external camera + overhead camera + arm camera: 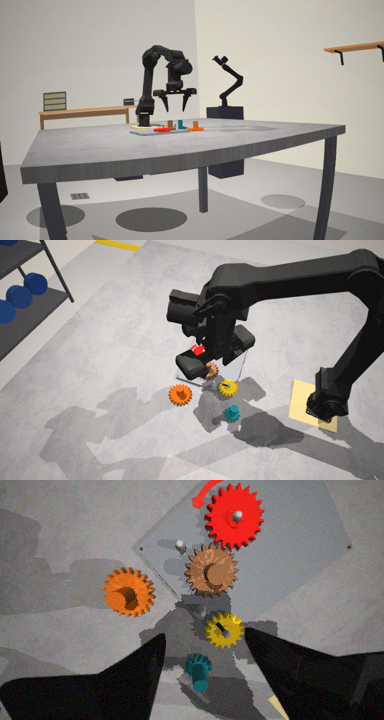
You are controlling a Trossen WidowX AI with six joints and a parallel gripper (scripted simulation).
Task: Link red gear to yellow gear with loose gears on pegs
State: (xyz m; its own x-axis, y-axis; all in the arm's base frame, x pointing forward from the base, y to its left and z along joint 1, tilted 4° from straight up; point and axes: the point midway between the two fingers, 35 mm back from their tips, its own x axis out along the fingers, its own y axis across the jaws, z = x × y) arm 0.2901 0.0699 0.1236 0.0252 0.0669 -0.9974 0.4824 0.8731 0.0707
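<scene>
claw (216, 364) (175, 111) (205, 635) open, holding nothing. teal gear (232, 413) (180, 124) (198, 668) judged light and rigid; grip its upright post squarely, clear of the teeth.

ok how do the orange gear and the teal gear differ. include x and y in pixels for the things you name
The orange gear (173, 395) (200, 129) (112, 591) is clearly wider than the teal gear (232, 417) (180, 124) (194, 663). The orange gear has more teeth around its rim than the teal gear. Both stand on the table, off the board, each with a round handle on top.

Red gear (199, 350) (161, 130) (225, 525), brown gear (214, 373) (170, 124) (197, 572), yellow gear (232, 390) (165, 126) (218, 638) on grey board (236, 367) (141, 132) (290, 555); orange gear (173, 397) (195, 129) (114, 589), teal gear (233, 410) (180, 124) (200, 670) on table (113, 353) (99, 147) (50, 635).
</scene>
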